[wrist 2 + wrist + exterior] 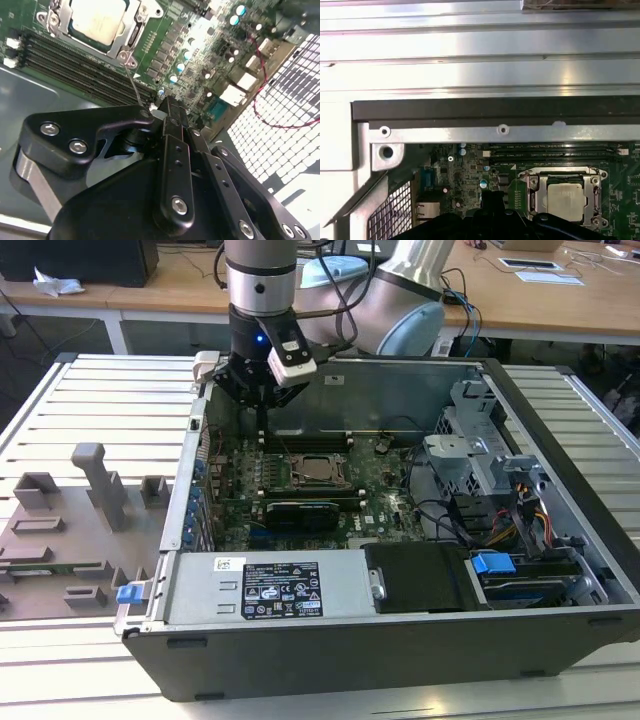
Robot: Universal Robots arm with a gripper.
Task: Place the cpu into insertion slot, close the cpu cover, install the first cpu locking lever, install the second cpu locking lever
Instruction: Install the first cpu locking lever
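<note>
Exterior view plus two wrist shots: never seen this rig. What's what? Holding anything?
The exterior view shows a robot arm reaching into an open computer case on a slatted table; a grey parts tray lies at that view's left. Both wrist views come from cameras on the arm, looking past its black gripper at the green circuit board. The silver chip already sits there, a metal frame flat around it. A thin wire lever rises from the frame to the gripper's tip; whether it is gripped, I cannot tell.

Dull silver-grey metal top of the cpu (565, 200), shiny silvery metal cpu cover (534, 194), matt green circuit board (465, 185), smooth grey sheet-metal case (400, 390), ribbed pale metal worktop (90, 400), blue plastic clip (128, 592)
</note>
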